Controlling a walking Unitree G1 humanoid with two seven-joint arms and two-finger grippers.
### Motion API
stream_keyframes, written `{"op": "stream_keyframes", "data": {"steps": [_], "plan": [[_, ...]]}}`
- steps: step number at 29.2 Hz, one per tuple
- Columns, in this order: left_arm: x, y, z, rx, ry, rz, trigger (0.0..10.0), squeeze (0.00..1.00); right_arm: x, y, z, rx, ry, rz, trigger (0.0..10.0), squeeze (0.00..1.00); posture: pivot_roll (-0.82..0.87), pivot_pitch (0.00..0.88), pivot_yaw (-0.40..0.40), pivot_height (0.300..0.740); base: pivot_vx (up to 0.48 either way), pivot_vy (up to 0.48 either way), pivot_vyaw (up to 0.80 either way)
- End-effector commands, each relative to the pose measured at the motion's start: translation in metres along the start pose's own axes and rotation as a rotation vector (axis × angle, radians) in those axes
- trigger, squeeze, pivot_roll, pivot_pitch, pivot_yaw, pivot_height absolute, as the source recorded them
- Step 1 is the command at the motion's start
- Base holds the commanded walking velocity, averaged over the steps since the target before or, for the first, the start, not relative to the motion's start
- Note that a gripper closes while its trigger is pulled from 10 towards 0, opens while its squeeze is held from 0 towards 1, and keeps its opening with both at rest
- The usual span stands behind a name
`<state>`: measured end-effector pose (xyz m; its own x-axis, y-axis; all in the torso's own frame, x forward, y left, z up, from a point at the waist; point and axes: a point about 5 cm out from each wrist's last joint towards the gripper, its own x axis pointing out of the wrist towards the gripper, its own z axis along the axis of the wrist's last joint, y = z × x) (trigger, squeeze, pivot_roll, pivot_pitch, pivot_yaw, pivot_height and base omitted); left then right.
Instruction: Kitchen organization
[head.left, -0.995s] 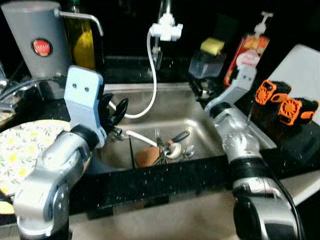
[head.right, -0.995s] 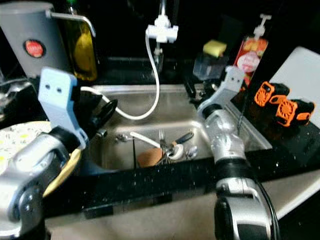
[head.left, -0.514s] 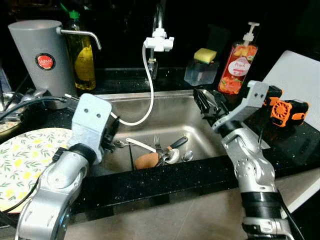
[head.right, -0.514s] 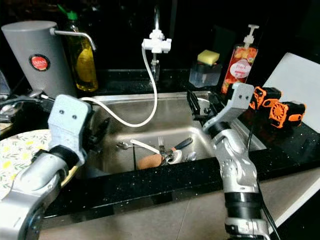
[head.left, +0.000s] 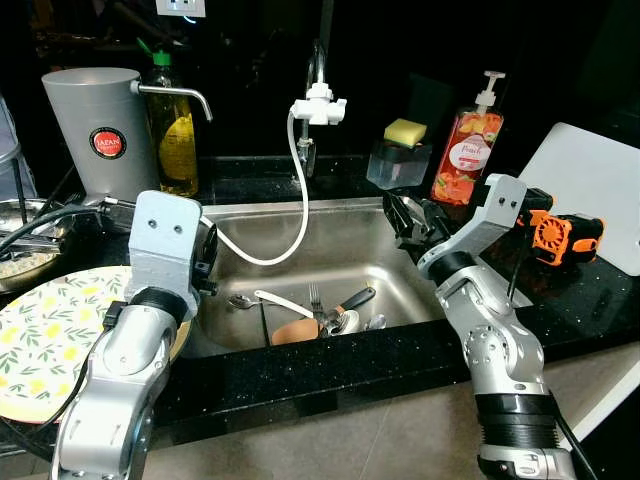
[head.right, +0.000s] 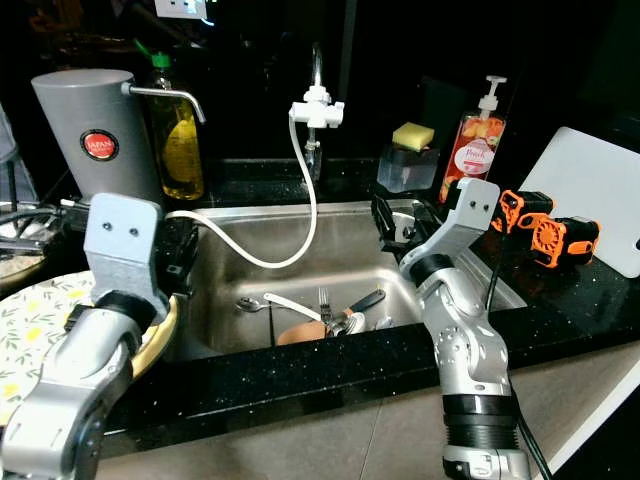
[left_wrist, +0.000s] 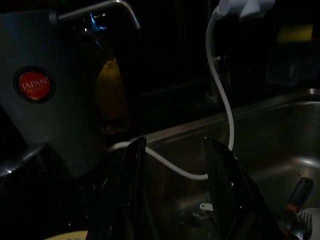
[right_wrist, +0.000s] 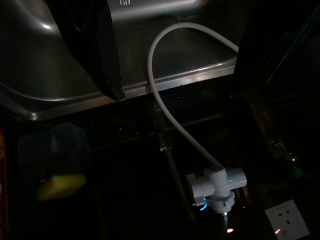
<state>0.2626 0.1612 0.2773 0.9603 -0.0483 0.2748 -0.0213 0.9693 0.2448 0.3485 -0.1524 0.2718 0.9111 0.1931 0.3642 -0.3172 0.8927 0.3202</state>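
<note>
The left gripper (left_wrist: 172, 200) hangs over the sink's left rim with its two black fingers (left_wrist: 132, 190) spread apart and nothing between them, aimed toward the back wall of the sink (head.left: 340, 205). The right gripper (head.left: 405, 222) is raised above the sink's right rim, its fingers parted wide and empty, pointing across the basin toward the tap (head.left: 318, 100). On the basin floor, near the front wall, the cutlery (head.left: 345, 305) lies in a loose heap: a dark-handled utensil runs obliquely with its handle toward the back right corner, a fork (head.left: 315, 297) points its tines toward the back, and a white-handled spoon (head.left: 265, 298) lies with its long axis toward the left wall. A brown rounded object (head.left: 293, 331) rests just beside them. A white hose (head.left: 290, 200) drops from the tap and curves leftward over the basin, passing behind the left gripper and the cutlery. At the worktop's left edge sits a floral plate (head.left: 50, 340); behind it stand a grey dispenser (head.left: 95, 130) and an oil bottle (head.left: 175, 140). Along the back edge are a sponge holder (head.left: 400, 155) and a soap pump bottle (head.left: 465, 150); orange-black tools (head.left: 560, 232) and a white board (head.left: 590, 185) occupy the right end. The right wrist view adds a wall socket (right_wrist: 285, 217) beyond the tap, dimly lit.
</note>
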Motion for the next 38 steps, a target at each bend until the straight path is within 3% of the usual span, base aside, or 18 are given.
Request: {"op": "stream_keyframes", "data": {"steps": [1,4,14,28,38], "plan": [[0.0027,-0.0037,-0.0004,-0.014,-0.004,-0.023,10.0,0.0,-0.0034,-0.0056,0.0017,-0.004,0.005,-0.027,10.0,0.0,0.21,0.025,-0.053,0.74,0.0,0.0,0.0],[0.0043,-0.0037,-0.0005,-0.046,-0.012,-0.021,10.0,0.0,-0.0036,-0.0053,0.0018,-0.002,0.006,-0.031,10.0,0.0,0.2,0.025,-0.05,0.74,0.0,0.0,0.0],[0.0068,-0.0037,-0.0038,-0.031,-0.006,0.009,10.0,0.0,-0.0039,-0.0041,0.0011,-0.005,0.011,-0.037,10.0,0.0,0.19,0.028,-0.046,0.74,0.0,0.0,0.0],[0.0097,-0.0031,-0.0052,-0.047,-0.006,0.018,10.0,0.0,-0.0048,-0.0045,-0.0006,-0.017,0.023,-0.034,10.0,0.0,0.19,0.031,-0.047,0.74,-0.42,0.0,0.0],[0.0111,-0.0008,-0.0068,-0.05,-0.001,0.032,10.0,0.0,-0.0056,-0.004,-0.0012,-0.021,0.028,-0.029,10.0,0.0,0.19,0.034,-0.048,0.74,0.0,0.0,0.0]]}}
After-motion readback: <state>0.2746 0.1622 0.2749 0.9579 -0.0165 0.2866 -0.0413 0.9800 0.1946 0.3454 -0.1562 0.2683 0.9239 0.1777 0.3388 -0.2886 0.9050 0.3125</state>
